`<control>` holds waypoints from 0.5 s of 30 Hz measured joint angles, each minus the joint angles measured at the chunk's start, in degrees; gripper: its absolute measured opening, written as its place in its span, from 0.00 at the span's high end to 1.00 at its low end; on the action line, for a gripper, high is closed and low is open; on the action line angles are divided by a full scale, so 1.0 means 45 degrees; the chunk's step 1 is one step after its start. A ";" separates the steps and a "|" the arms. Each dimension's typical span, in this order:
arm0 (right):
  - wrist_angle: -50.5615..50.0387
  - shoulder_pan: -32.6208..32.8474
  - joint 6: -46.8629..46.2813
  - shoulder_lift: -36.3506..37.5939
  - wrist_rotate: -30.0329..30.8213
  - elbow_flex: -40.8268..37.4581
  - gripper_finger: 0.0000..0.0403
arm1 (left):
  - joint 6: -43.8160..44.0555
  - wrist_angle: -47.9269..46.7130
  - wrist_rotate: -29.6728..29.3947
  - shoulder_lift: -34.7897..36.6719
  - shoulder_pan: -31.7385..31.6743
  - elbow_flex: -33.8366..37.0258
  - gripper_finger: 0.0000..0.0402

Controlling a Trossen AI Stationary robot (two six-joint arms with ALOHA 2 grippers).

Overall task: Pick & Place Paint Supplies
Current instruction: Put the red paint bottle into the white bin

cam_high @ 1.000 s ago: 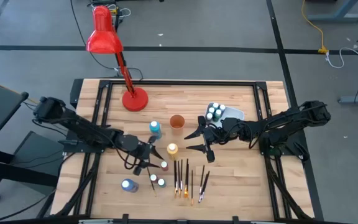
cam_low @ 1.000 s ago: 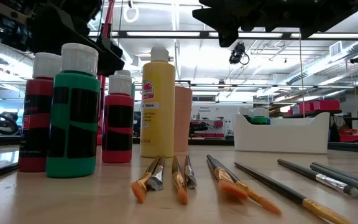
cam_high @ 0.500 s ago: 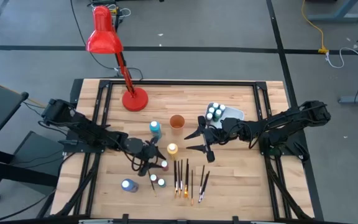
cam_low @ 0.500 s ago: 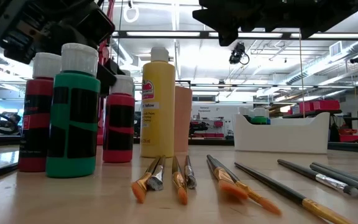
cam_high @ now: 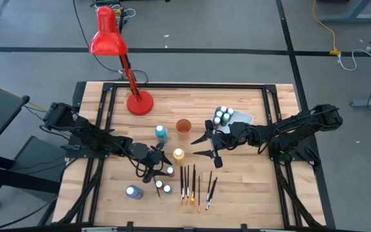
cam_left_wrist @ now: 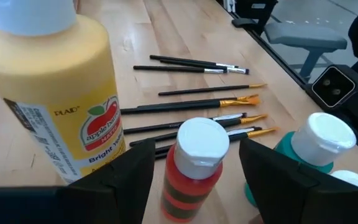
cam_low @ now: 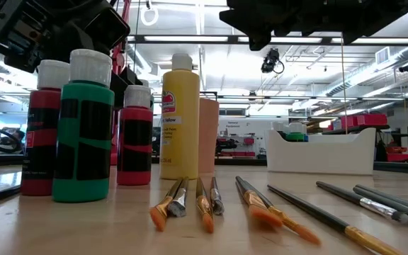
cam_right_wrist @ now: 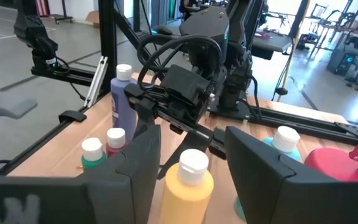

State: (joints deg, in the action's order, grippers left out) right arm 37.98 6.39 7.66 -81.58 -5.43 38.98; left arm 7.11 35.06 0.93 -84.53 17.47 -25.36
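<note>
My left gripper (cam_high: 158, 167) is open and low over the table. Its fingers stand on either side of a red, white-capped paint bottle (cam_left_wrist: 194, 165) without touching it. That bottle (cam_high: 170, 171) stands upright beside a yellow bottle (cam_high: 178, 154) and a green one (cam_left_wrist: 316, 149). More bottles stand toward the near edge (cam_high: 163, 187). Several dark-handled brushes (cam_high: 192, 183) lie flat on the wood. My right gripper (cam_high: 203, 146) hovers open, to the right of the yellow bottle (cam_right_wrist: 188, 186).
A white tub (cam_high: 232, 118) at the far right holds several white-capped bottles. An orange cup (cam_high: 183, 126) and a teal bottle (cam_high: 161, 133) stand behind the yellow bottle. A red desk lamp (cam_high: 139, 102) rises from the far left. Bare wood lies around the brushes.
My left gripper has moved down a little, and its fingers flank the red bottle. The right arm and all bottles and brushes have stayed put.
</note>
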 joint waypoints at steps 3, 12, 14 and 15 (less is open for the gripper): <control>0.0005 0.0000 -0.0169 0.0000 0.0000 0.0003 0.55 | 0.0018 -0.0031 0.0037 -0.0216 0.0000 -0.0003 0.39; -0.0005 0.0000 -0.0282 0.0000 0.0000 0.0000 0.55 | -0.0651 0.0227 0.0201 -0.1581 0.0000 -0.0364 0.39; -0.0050 0.0000 -0.0282 0.0000 0.0000 0.0002 0.55 | -0.0816 0.0507 0.0391 -0.1707 0.0000 -0.0393 0.39; -0.0063 0.0000 -0.0278 0.0000 0.0000 0.0000 0.55 | -0.0937 0.0517 0.0435 -0.1703 0.0000 -0.0389 0.39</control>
State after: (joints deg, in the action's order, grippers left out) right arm 37.69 6.39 6.41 -81.58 -5.43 38.98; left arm 2.90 37.39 2.88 -92.20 17.47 -27.11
